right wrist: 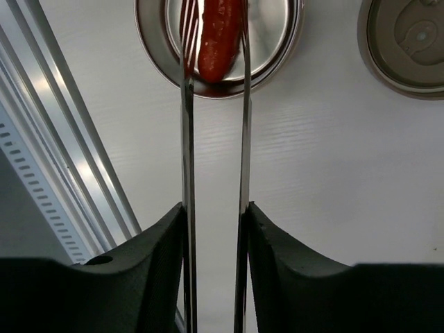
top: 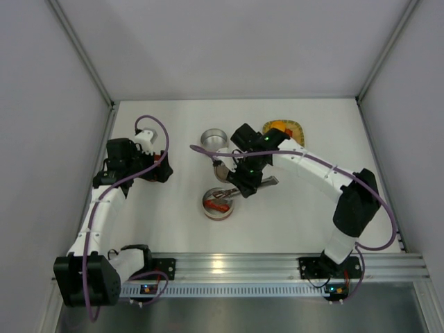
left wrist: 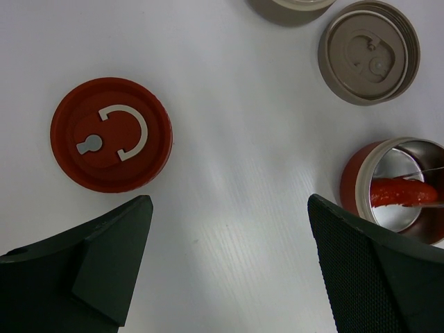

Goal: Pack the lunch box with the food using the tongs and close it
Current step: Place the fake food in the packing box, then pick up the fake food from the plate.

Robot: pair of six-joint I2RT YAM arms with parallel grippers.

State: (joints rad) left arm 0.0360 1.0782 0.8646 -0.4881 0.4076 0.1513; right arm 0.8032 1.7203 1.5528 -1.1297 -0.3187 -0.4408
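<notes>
Right claw (right wrist: 215, 211) pinches the tongs (right wrist: 244, 139), their tips around a red sausage (right wrist: 218, 35) in the open tin (right wrist: 286, 52); left claw (left wrist: 229, 229) hangs spread, empty, above the surface (left wrist: 229, 104).

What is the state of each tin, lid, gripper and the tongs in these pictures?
red tin: open, lid off.
red lid: off, lying flat.
silver tin: open.
beige lid: off, lying flat.
tongs: held, tips on either side of the sausage.
sausage: between the tong tips, at the red tin's mouth.
left gripper: open, empty.
right gripper: shut on the tongs.
</notes>
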